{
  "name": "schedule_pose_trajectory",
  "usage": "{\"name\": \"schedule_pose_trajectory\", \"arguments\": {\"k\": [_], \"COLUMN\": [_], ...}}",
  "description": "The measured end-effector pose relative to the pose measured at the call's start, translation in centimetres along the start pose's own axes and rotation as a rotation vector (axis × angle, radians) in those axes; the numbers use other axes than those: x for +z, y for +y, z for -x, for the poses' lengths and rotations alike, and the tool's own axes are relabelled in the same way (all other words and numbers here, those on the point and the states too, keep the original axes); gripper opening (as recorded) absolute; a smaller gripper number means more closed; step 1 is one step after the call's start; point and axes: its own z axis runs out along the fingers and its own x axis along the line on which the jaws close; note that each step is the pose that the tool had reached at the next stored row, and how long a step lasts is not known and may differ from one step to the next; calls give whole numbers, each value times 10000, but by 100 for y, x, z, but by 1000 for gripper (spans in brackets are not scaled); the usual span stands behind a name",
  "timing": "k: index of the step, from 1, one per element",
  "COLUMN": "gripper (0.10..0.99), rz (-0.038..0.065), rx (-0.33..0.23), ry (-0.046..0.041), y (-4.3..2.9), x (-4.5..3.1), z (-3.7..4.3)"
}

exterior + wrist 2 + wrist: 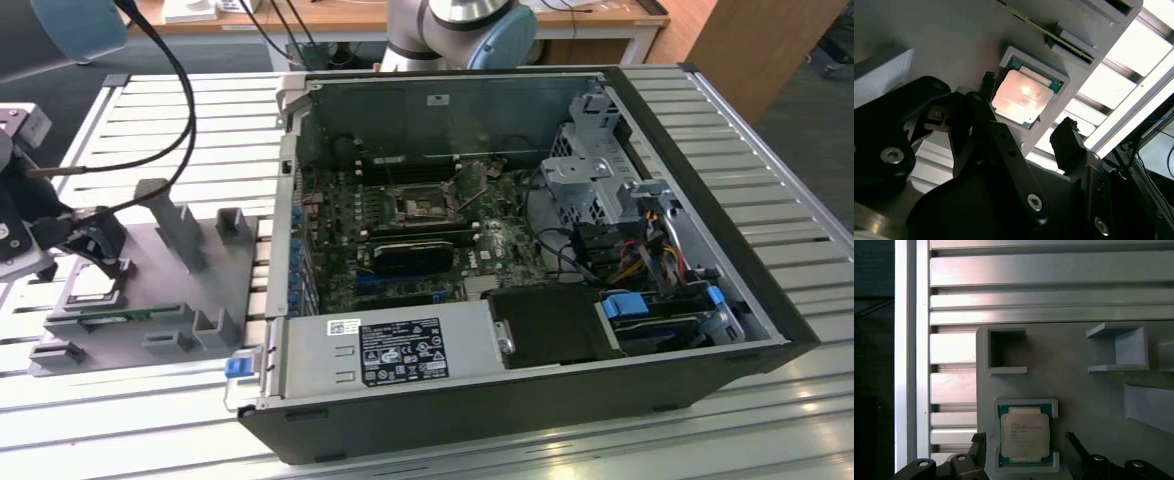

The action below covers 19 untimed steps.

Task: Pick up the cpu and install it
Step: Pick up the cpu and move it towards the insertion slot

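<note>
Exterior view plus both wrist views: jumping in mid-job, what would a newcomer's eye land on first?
The big open computer case lying on the slatted table dominates the exterior view. In both wrist views the eye goes to the shiny square cpu seated in its pocket on the grey fixture, with the open gripper straddling it, fingers either side and clear of it.

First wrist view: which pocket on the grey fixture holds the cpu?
The framed pocket under the open jaws holds the cpu; both boxy pockets beyond sit empty.
</note>
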Motion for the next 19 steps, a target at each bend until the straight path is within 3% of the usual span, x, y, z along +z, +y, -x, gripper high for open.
{"name": "schedule_pose_trajectory", "arguments": {"k": [19], "gripper": [725], "rz": [1], "rx": [100], "ry": [25], "y": [-5], "x": [105], "z": [1]}}
